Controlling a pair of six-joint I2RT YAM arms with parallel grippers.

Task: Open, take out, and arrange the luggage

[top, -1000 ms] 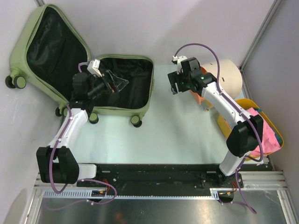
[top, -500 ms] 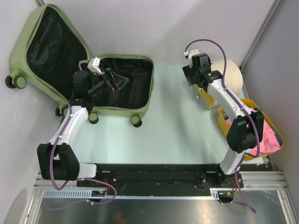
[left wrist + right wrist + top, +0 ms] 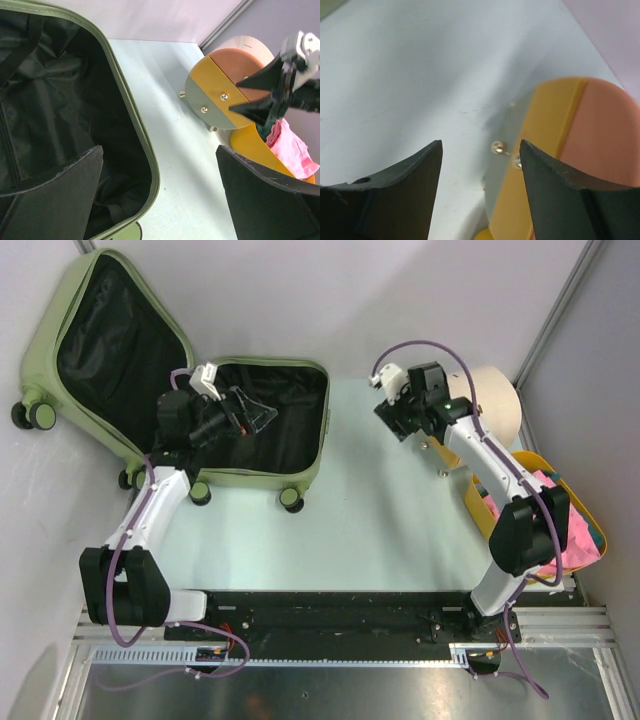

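The pale sage-green luggage [image 3: 300,475] lies open at the left of the table, its lid [image 3: 60,300] propped against the back corner. Only black lining [image 3: 290,405] shows inside. My left gripper [image 3: 258,418] hovers open and empty over the lower half. In the left wrist view its jaws [image 3: 160,195] straddle the green rim [image 3: 145,150], with the lining [image 3: 50,100] to the left. My right gripper [image 3: 395,423] is open and empty above the table, just left of the cream drum [image 3: 490,405]. It also shows in the left wrist view [image 3: 234,95].
The drum's end face [image 3: 580,135] has orange, yellow and grey segments with screws. A yellow basket [image 3: 535,465] holding pink cloth [image 3: 565,530] stands at the right edge, behind the right arm. Bare table [image 3: 380,510] lies between luggage and drum. Walls close in at back and sides.
My right gripper swung right toward the drum, then came back a little left and turned. The left arm and the luggage have not moved.
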